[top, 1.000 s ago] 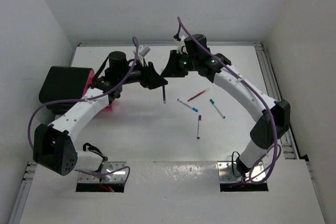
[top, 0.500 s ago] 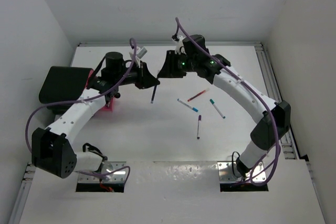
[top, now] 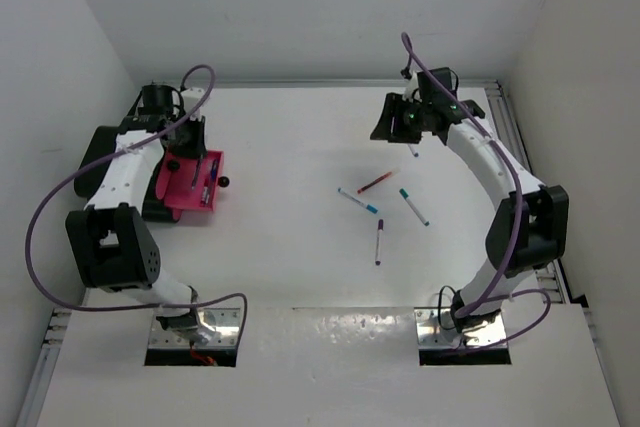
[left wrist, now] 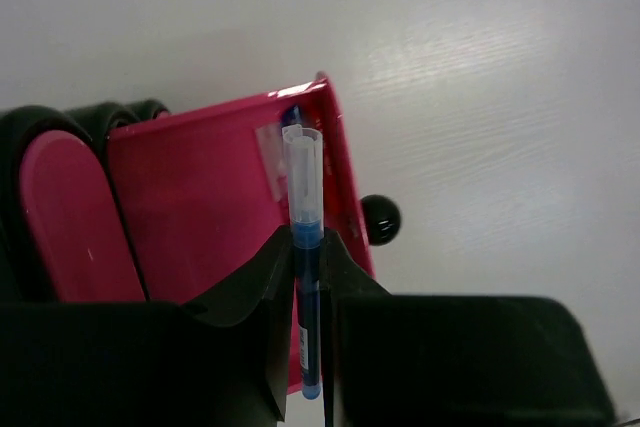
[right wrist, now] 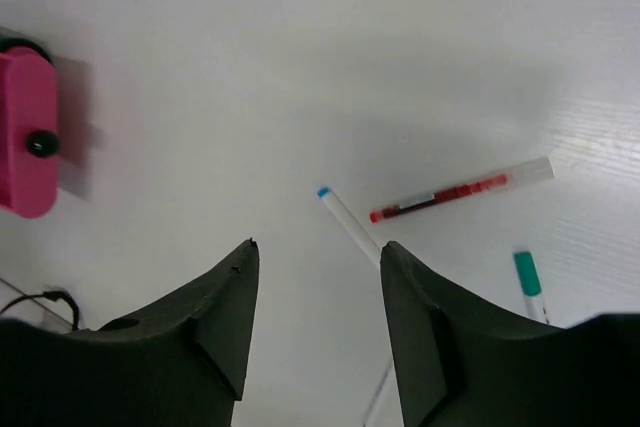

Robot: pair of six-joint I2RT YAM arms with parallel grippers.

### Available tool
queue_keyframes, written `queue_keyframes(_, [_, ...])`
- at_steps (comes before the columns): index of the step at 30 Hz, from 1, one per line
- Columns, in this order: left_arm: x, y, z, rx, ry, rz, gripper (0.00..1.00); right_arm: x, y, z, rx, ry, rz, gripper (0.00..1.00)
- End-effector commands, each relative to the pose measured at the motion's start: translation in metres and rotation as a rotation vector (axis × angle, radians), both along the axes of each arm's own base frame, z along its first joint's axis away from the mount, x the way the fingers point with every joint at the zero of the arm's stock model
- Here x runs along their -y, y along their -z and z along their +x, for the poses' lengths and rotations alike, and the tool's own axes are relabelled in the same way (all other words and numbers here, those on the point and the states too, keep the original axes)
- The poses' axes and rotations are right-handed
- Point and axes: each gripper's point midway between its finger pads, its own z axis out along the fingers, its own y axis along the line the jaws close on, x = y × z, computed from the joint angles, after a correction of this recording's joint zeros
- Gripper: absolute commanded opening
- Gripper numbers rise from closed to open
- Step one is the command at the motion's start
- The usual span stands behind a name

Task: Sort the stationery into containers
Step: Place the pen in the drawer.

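The blue pen (left wrist: pixel 304 197) is carried leftward over the pink tray (left wrist: pixel 200 197); the right gripper (right wrist: pixel 318 257) is withdrawn rightward, apparently opened wider.

Shows a magenta-pink tray (top: pixel 175 197), a matte black box (top: pixel 98 152), a blue pen (left wrist: pixel 304 197) with clear cap, a red pen (right wrist: pixel 455 192) in clear casing, a teal-capped white pen (right wrist: pixel 528 282), a plain white table (right wrist: pixel 300 67).

Four thin pens (top: pixel 377 182) (top: pixel 357 200) (top: pixel 413 206) (top: pixel 379 241) lie loose mid-table. At the left are one magenta-pink rectangular tray (top: pixel 175 195) and one matte black box (top: pixel 97 152).
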Motion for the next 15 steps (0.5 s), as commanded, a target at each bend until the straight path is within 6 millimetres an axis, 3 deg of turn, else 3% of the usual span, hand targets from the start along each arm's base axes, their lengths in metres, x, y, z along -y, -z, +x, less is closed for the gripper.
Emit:
queue_keyframes(1, [-0.027,0.008,0.001,-0.04,-0.02,0.12,0.05,0.008,0.0,-0.003,0.048,-0.042,-0.055,0.51])
queue_keyframes(4, [-0.034,0.025,0.004,-0.08,-0.04,0.134,0.07,0.014,0.011,-0.001,0.033,-0.032,-0.084,0.47])
queue_keyframes(11, [-0.036,0.039,0.015,-0.101,-0.076,0.104,0.14,0.023,0.036,0.003,-0.027,-0.002,-0.121,0.44])
queue_keyframes(15, [-0.035,0.043,0.013,-0.14,-0.075,0.097,0.32,0.03,0.055,0.003,-0.085,0.041,-0.141,0.41])
